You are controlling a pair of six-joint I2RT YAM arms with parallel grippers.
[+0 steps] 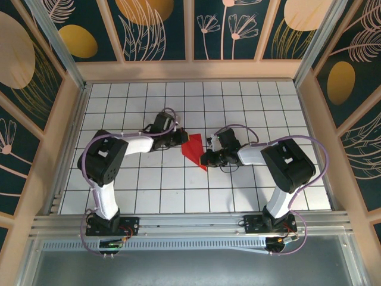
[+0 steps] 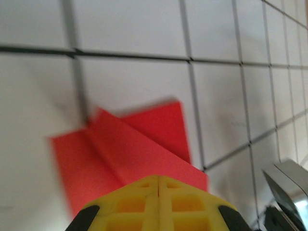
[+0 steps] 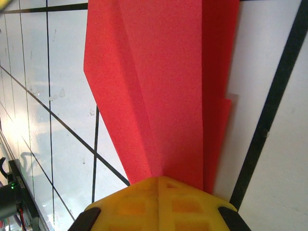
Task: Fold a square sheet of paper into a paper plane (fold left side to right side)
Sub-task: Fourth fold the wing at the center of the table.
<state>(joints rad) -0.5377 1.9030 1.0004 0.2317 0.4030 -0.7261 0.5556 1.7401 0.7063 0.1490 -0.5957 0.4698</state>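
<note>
Red paper [image 1: 193, 149]: folded into a narrow, pointed shape, lying flat on the desk near the middle of the grid, between the two tools. Its sharp end aims toward the near right in the overhead view.
Folds: layered flaps with straight creases show in both wrist views. In the right wrist view a long crease runs down the length of the paper toward the fingertips.
Left tool [image 2: 158, 179]: clenched, its yellow fingers pressed together with a thin seam between them. The tips sit over the paper's edge, at its far-left end. I cannot tell whether they press on it.
Right tool [image 3: 159, 179]: clenched in the same way, with the paper seemingly pinched between the fingers. The tips rest at the paper's narrow end, and the red layers run up to them.
Desk [image 1: 119, 101]: white, ruled with a black grid.
Left arm [image 1: 107, 159]: bent, reaching in from the left.
Right arm [image 1: 287, 162]: bent, reaching in from the right.
Walls [image 1: 159, 24]: dark teal panels with gold ovals and pale leaf outlines, framed in light wood.
</note>
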